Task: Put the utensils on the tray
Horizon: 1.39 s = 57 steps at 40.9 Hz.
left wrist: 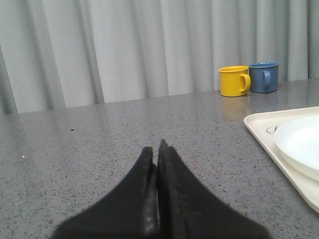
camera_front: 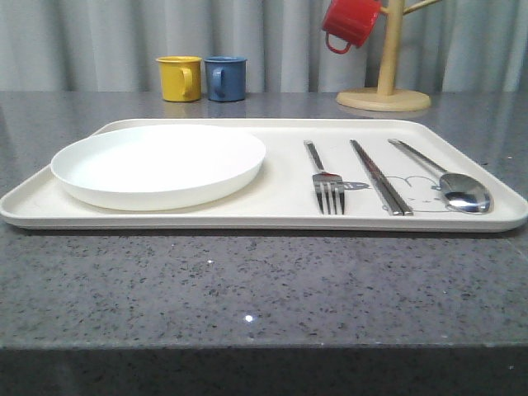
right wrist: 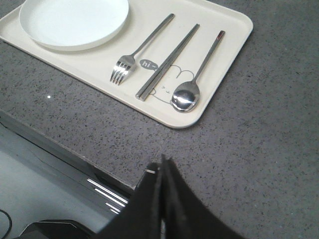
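The cream tray (camera_front: 280, 210) lies across the grey table. On its left half rests the round white plate (camera_front: 158, 163). To the right lie the fork (camera_front: 325, 183), the chopsticks (camera_front: 379, 176) and the spoon (camera_front: 452, 183), side by side. The right wrist view looks down on the tray (right wrist: 224, 55) with the plate (right wrist: 74, 21), fork (right wrist: 135, 54), chopsticks (right wrist: 169, 59) and spoon (right wrist: 191, 85); my right gripper (right wrist: 162, 164) hangs shut and empty near the table's front edge, apart from the tray. My left gripper (left wrist: 156, 149) is shut and empty over bare table, left of the tray (left wrist: 264, 137).
A yellow mug (camera_front: 180, 78) and a blue mug (camera_front: 225, 78) stand behind the tray. A red mug (camera_front: 350, 23) hangs on a wooden mug tree (camera_front: 384, 82) at the back right. Grey curtains close off the back. The table's front edge (right wrist: 75, 149) drops off near my right gripper.
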{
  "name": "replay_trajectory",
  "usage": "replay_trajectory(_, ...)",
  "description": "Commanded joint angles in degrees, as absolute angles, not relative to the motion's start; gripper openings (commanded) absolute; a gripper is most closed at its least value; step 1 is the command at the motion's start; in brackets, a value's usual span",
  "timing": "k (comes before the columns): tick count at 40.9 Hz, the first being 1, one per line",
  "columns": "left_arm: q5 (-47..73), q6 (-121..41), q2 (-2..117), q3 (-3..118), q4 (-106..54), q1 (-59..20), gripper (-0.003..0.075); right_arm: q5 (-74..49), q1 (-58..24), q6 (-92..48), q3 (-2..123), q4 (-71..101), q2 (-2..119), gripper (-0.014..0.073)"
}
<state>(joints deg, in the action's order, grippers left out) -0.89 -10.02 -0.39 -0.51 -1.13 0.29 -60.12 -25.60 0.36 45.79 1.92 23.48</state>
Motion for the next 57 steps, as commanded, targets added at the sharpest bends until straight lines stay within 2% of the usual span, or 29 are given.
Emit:
replay_trajectory(1, -5.0, -9.6, -1.7, -0.4, -1.7, -0.1, -0.0018, -56.5, -25.7, 0.0, 46.9, 1.5, 24.1, -0.0068)
replay_trajectory(6, -5.0, -9.6, -1.7, -0.4, -1.7, -0.1, -0.0018, -55.3, -25.9, 0.0, 45.6, 1.7, 22.7, -0.0068)
replay_trajectory(10, -5.0, -9.6, -1.7, -0.4, -1.7, -0.1, -0.0018, -52.3, -22.1, 0.0, 41.7, 1.2, 19.3, -0.0068)
replay_trajectory(21, -5.0, -9.6, -1.7, -0.4, -1.7, -0.1, -0.0018, -28.9, -6.8, 0.0, 23.1, 1.8, 7.5, -0.0068)
replay_trajectory(26, -5.0, -9.6, -1.7, -0.4, -1.7, -0.1, -0.0018, -18.6, -2.8, 0.0, 15.1, 1.9, 3.5, -0.0068)
replay_trajectory(42, -5.0, -9.6, -1.7, -0.4, -1.7, -0.1, -0.0018, 3.1, -1.9, 0.0, -1.5, 1.9, -1.6, -0.0068)
replay_trajectory(57, -5.0, -9.6, -1.7, -0.4, -1.7, -0.1, -0.0018, 2.4, -0.9, 0.0, -1.5, 1.9, -1.5, -0.0068)
